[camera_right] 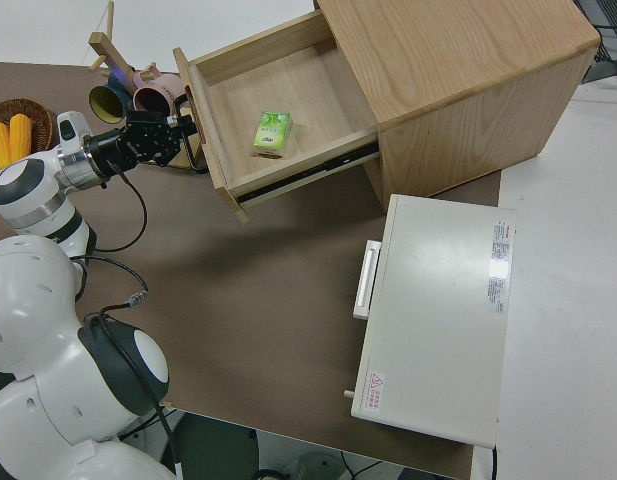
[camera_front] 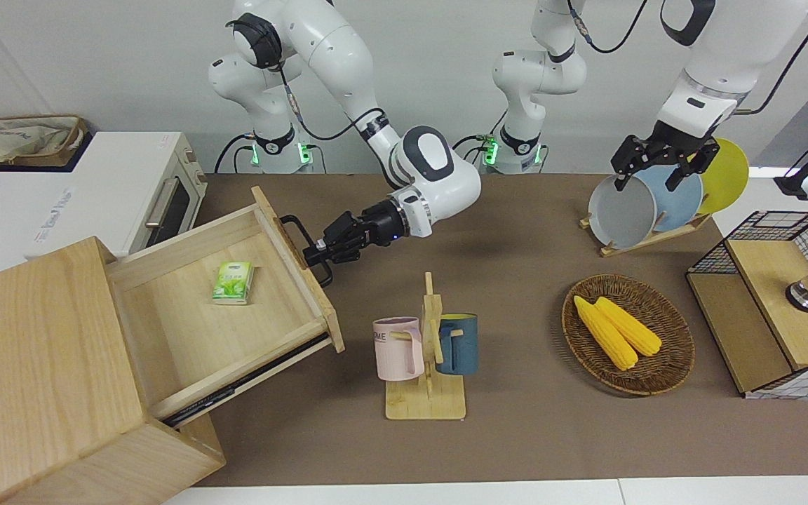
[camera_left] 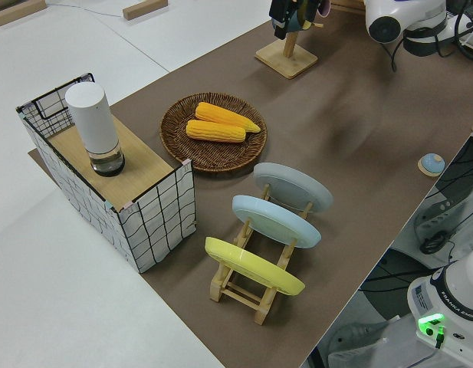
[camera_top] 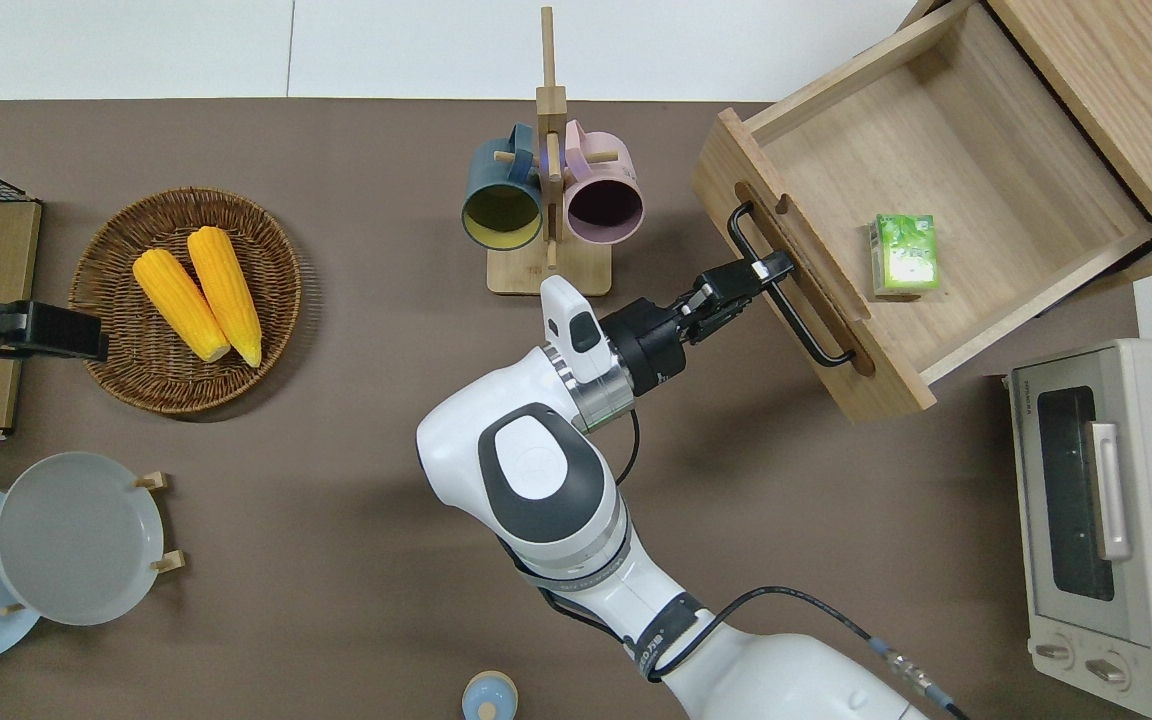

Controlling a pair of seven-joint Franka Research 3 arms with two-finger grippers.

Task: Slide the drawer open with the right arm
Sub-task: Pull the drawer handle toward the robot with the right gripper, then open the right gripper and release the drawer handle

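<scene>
The wooden box (camera_front: pixel 39 372) has its drawer (camera_front: pixel 221 308) pulled well out; the right arm (camera_top: pixel 536 480) reaches low, stretched sideways, right gripper (camera_top: pixel 761 275) clamped on the black handle (camera_top: pixel 786 300). The left arm is parked.

The wooden box (camera_front: pixel 39 365) ran off the edge in the front and overhead views. Where the right tool (camera_top: pixel 758 277) met the handle (camera_top: pixel 786 300), the finger gap was too small to read. The left tool (camera_front: pixel 660 165) overlapped the plates (camera_front: pixel 625 210)
</scene>
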